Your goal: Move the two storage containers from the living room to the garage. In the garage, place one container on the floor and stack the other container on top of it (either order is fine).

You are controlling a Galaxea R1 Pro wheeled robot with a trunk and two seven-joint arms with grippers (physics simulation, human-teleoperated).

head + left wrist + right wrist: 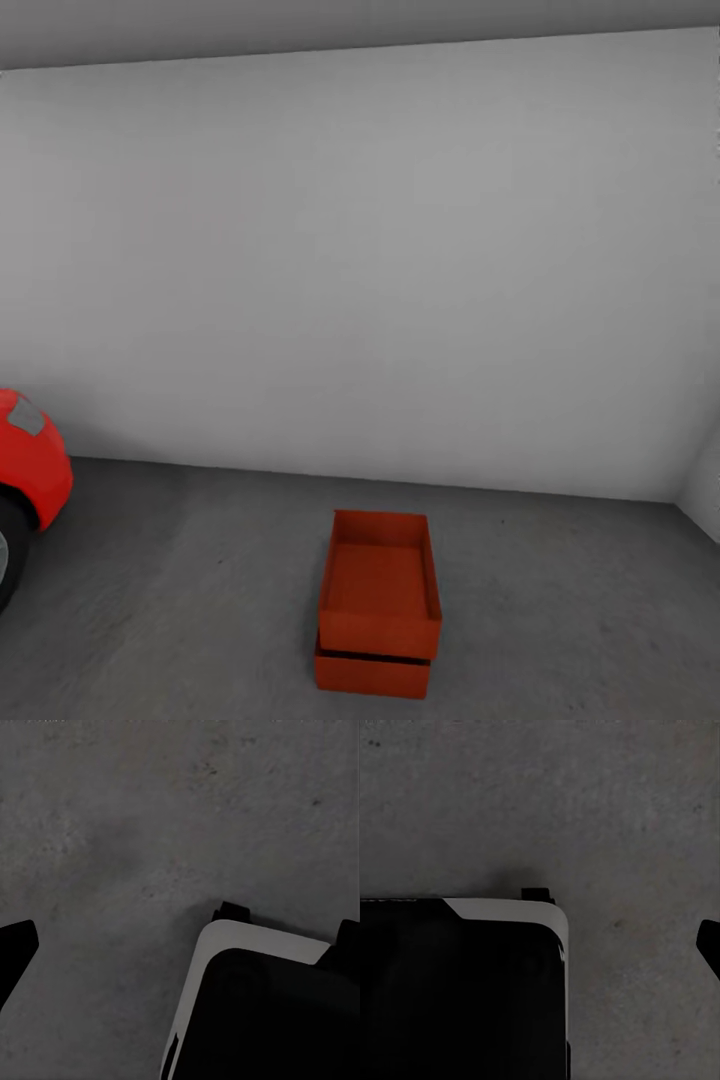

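In the garage, the two storage containers stand stacked on the dark grey concrete floor [570, 610]. The upper red-orange bin [381, 590] sits open-topped and empty on the lower one [371, 676], slightly offset. They show low in the head view, a little right of centre, away from both arms. My left gripper [180, 945] hangs open over bare concrete, its dark fingertips [16, 945] far apart. My right gripper [540, 945] is also open above the floor, with one fingertip [709, 943] visible; the other is lost against my black base.
A red car [30, 470] noses in at the left edge, its wheel [8, 560] beside the floor space. A plain white wall [360, 280] runs behind the bins. My black, white-edged base [262, 1012] shows below both wrists [457, 990].
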